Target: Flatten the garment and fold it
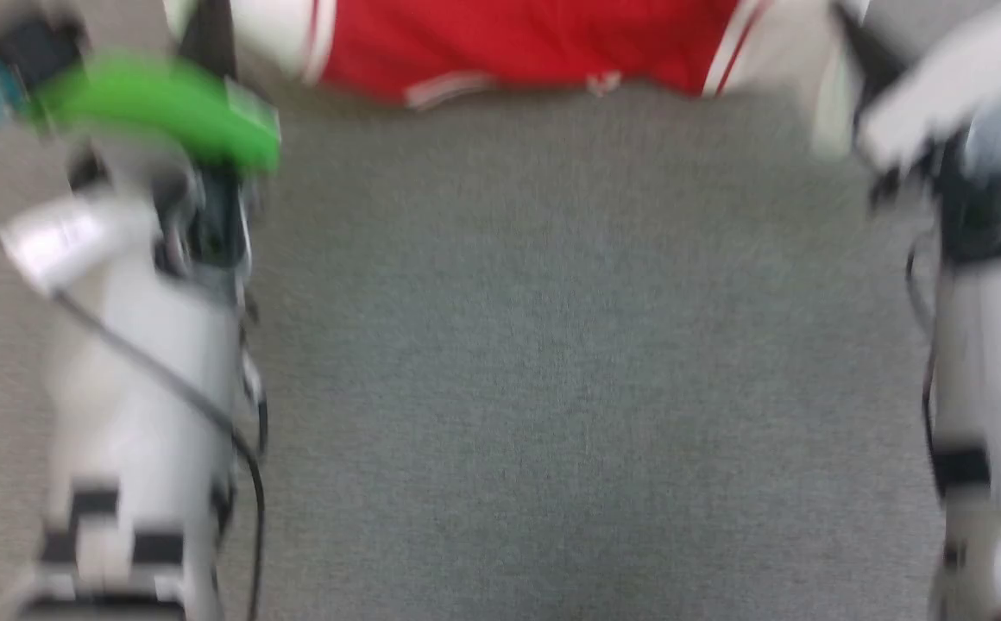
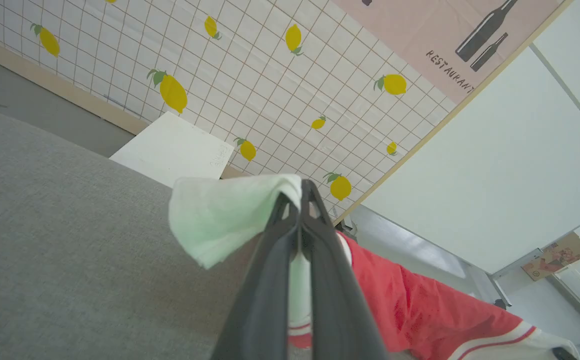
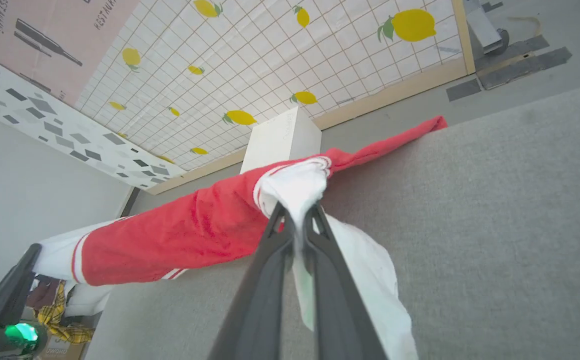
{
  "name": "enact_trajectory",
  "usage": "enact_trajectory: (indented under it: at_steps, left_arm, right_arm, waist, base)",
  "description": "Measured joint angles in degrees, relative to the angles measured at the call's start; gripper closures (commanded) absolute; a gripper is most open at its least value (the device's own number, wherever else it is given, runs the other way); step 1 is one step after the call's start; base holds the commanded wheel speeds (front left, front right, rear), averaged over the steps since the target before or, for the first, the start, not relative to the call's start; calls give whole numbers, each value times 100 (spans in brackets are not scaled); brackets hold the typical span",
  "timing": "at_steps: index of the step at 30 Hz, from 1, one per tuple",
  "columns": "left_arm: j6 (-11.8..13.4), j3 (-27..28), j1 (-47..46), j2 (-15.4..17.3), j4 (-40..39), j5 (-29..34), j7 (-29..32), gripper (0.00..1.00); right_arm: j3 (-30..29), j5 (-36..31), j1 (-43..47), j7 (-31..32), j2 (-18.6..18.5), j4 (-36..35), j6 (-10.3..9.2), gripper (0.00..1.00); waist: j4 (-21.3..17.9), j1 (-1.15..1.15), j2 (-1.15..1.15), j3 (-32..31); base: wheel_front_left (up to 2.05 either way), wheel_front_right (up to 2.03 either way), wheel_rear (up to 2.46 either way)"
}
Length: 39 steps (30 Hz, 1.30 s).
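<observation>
A: While the head view smears with blur, the wrist views tell it cleanly: the left hand (image 2: 304,200) is clamped tight on a white sleeve of the garment (image 2: 420,305).

B: And the right hand (image 3: 297,212) is pinched on the other white sleeve. There's fabric bunched above its tips and a flap drooping below.

A: So the garment is strung between the two, its red body pulled into a band over the far part of the grey surface (image 1: 552,345).

B: One red corner trails off toward the surface's far edge. Whether the lowest fold touches down, I can't tell.

A: What makes this flattening step go well?

B: My read: hold both pinches firm and spread the hands apart evenly, so the band opens instead of roping up. Then bring it down low and level, so the trailing hem lands first and drags the wrinkles out.

A: The risk?

B: Those sleeves are bunched. Pull lopsided and the body twists; release early and it heaps. Let go only once it lies flat.
</observation>
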Motion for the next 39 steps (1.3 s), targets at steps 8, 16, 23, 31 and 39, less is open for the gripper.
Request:
enact_trajectory:
  at_steps: [8,16,23,31,39]
  left_arm:
    - [414,175,2601,-48,-1734,-231,214,100]
    - [1137,101,4713,98,-3298,-220,964,100]
    - [1568,-538,5528,608,-3338,566,1740,100]
    - [1705,-1138,5443,818,-2743,1134,2209,100]
    - [1666,-1176,5301,655,-2542,1091,2031,100]
  right_arm:
    - [-66,447,2347,613,-185,-1463,0,100]
    - [-458,364,3952,1578,-21,-2686,0,100]
    - [64,-732,4643,2622,-283,-3281,0,100]
    - [1507,-2075,4679,3297,-869,-2583,1,100]
    - [1816,-2219,4576,2956,-772,-1872,2,0]
  waist:
    - [-24,0,0,-1042]
    - [-107,-1,0,-1878]
    - [-231,-1,0,-2241]
    - [-313,0,0,-2045]
    - [-275,0,0,-1874]
  base:
    - [0,0,0]
    - [0,0,0]
    - [0,0,0]
    - [0,0,0]
    - [0,0,0]
